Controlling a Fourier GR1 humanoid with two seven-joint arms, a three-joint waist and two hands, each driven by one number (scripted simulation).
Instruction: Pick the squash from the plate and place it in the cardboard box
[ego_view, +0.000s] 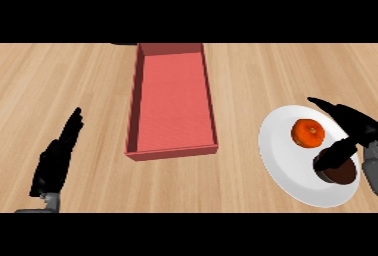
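An orange squash (308, 133) lies on a white plate (284, 165) at the right of the counter. My right hand (353, 131) hovers over the plate's right side, fingers spread and slightly bent above and beside the squash, thumb (336, 152) below it; nothing is held. A reddish open box (171, 102) stands in the middle, long side running away from me. My left hand (55, 161) rests open at the lower left, fingers straight and pointing up.
The wooden counter (74, 85) spreads around the box and plate. A dark brown round object is on the plate under my right thumb.
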